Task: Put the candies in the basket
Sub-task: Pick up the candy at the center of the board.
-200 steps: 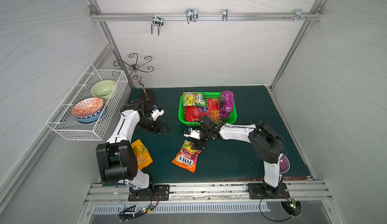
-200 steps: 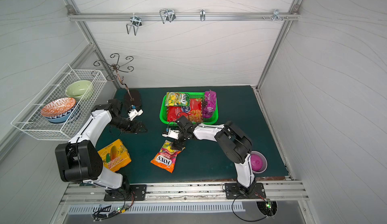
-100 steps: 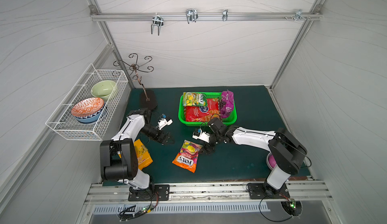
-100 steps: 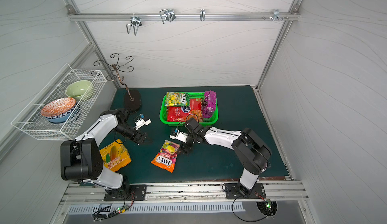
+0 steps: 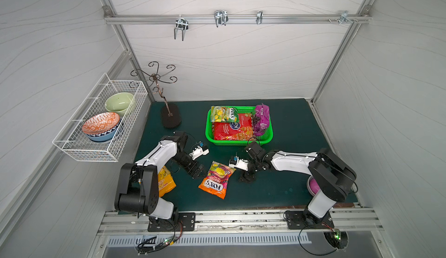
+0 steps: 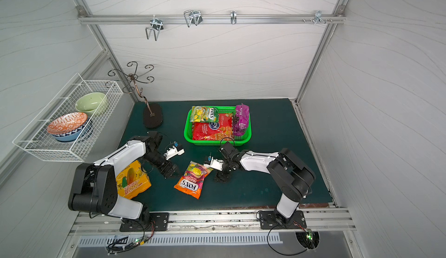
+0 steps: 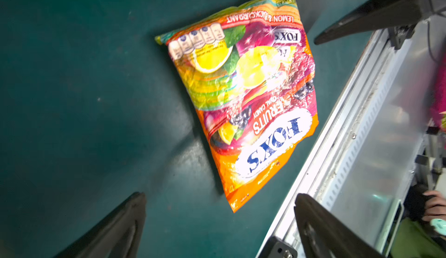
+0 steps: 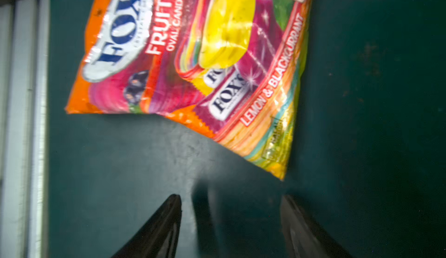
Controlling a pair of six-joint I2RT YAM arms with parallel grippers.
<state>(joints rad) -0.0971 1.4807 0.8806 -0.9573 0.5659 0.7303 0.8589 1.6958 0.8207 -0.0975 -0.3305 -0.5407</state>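
FOX'S bag flat on mat btw L gripper & R gripper, both jaws apart, empty.

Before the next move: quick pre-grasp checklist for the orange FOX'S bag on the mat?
1. left gripper open and empty: ok.
2. right gripper open and empty: ok.
3. orange FOX'S bag flat on the mat, nothing on it: ok.
4. Only one arm going for that bag: not ok. Both grippers flank it and could clash.
5. Drop room in the green basket: cannot tell. The three bags inside cover most of its floor.
6. yellow-orange bag clear for a later pick: not ok. The left arm covers part of it in both top views.
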